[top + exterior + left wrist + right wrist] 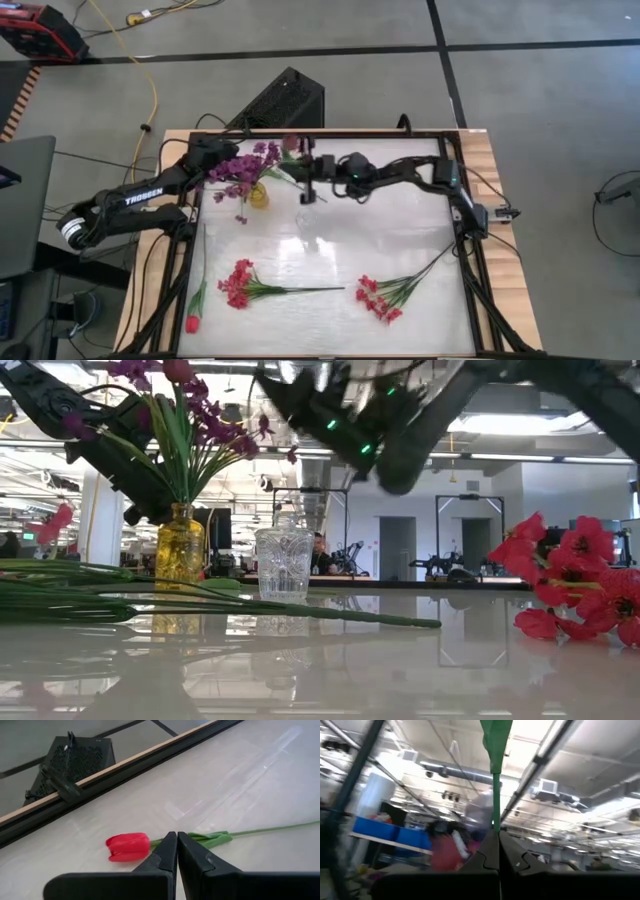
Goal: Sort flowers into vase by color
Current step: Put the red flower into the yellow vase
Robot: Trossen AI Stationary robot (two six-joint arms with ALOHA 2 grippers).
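A yellow vase (pixel 180 545) (pixel 258 195) at the far left holds purple flower sprays (pixel 242 165), with a dark red bud (pixel 178 370) above them. My left gripper (pixel 177 836) is shut and hovers beside that vase, its hand (pixel 215 155) partly behind the sprays. Just ahead of it a red tulip (pixel 127 847) lies on the table near the far edge, untouched. My right gripper (pixel 496 834) (pixel 305 185) reaches in from the right, high above the table, and is shut on a flower's green stem. That flower's blossom is out of the right wrist view. My right gripper pinches a thin green stem (pixel 496 815) between its two fingers. The fingers come tilted upward from the table's right side and lie across the stem. The stem stands upright above the fingertips and carries a leaf (pixel 496 737). Its lower part is hidden by the fingers.
A clear glass vase (pixel 285 560) (pixel 308 215) stands right of the yellow one. Two red-pink sprays (pixel 240 285) (pixel 380 298) and another red tulip (pixel 192 322) lie on the near half of the table. A black box (pixel 280 100) sits on the floor beyond the far edge.
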